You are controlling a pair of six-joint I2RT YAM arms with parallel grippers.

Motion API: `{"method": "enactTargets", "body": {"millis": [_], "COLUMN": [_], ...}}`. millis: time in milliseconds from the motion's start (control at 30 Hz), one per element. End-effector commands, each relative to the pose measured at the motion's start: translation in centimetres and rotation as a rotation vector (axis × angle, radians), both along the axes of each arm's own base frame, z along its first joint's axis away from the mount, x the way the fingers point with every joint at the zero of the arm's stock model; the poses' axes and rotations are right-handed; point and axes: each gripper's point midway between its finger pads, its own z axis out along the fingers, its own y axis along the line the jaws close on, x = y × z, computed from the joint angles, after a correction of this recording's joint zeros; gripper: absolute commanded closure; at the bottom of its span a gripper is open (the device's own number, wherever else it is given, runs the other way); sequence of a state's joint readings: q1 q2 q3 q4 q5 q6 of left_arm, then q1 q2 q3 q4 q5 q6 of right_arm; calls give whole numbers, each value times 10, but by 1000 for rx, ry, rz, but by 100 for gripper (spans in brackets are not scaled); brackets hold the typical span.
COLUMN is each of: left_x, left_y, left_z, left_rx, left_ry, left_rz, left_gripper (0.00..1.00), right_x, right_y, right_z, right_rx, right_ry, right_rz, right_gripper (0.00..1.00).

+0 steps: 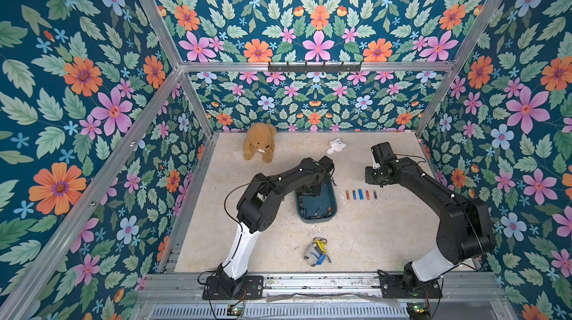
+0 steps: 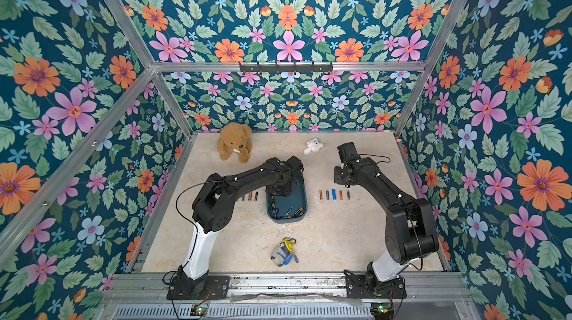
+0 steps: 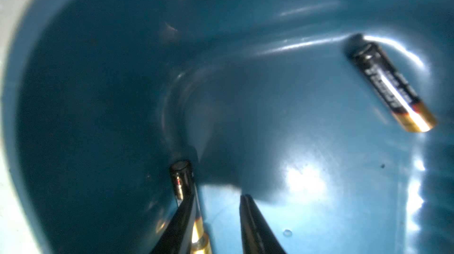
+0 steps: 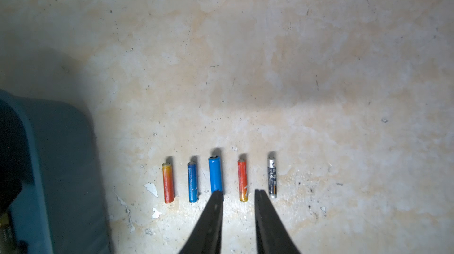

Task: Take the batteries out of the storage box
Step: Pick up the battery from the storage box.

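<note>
Left wrist view: our left tool (image 3: 219, 195) is parted and grips nothing yet. One finger lies along a black battery (image 3: 181, 179), axes parallel, at the storage box's (image 1: 323, 201) 12 o'clock end. Our right tool (image 4: 238, 191) hangs parted, empty, farther off.

Teal storage box (image 1: 323, 199) holds black batteries (image 1: 318, 212); five coloured batteries (image 1: 360, 194) alongside.

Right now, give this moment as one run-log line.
left gripper: open, inside storage box, at black battery by wall | right gripper: open, empty, above row of five batteries | pending: second black battery lies in box
</note>
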State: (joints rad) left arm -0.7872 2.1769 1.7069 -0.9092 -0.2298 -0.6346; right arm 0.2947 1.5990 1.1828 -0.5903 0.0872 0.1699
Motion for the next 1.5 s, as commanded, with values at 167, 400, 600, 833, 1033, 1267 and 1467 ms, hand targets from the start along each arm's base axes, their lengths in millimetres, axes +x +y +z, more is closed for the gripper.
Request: {"method": "enactTargets", "body": {"millis": [167,400,600,833,1033,1267,1467], "left_x": [4,-1,-3,-4,-3,-2,0], "left_y": [13,13,14,8,2,-3,-7], "left_z": [18,1,-6,-9,-8,-13,-12], "left_rx": [83,91,87,34,-21,-53,-79], "left_ry": [-32,12,21,16,9,11,6], "left_rz": [-11,-19,-16,-11,-4,-5,-14], "left_gripper": [60,58,58,62,72,79,82], "right_x": [0,0,0,-1,1,2,3], "right_y": [-2,-3,-3,-4,-4,-3,-2], "right_z": [3,5,5,6,8,9,10], "right_rx": [-13,-15,-17,-23,-21,-22,-20], "right_ry": [3,-1,-3,-4,-7,-7,-7], "right_rz": [-4,-4,-4,-5,-5,-3,-2], "right_gripper": [72,71,71,72,71,72,72]}}
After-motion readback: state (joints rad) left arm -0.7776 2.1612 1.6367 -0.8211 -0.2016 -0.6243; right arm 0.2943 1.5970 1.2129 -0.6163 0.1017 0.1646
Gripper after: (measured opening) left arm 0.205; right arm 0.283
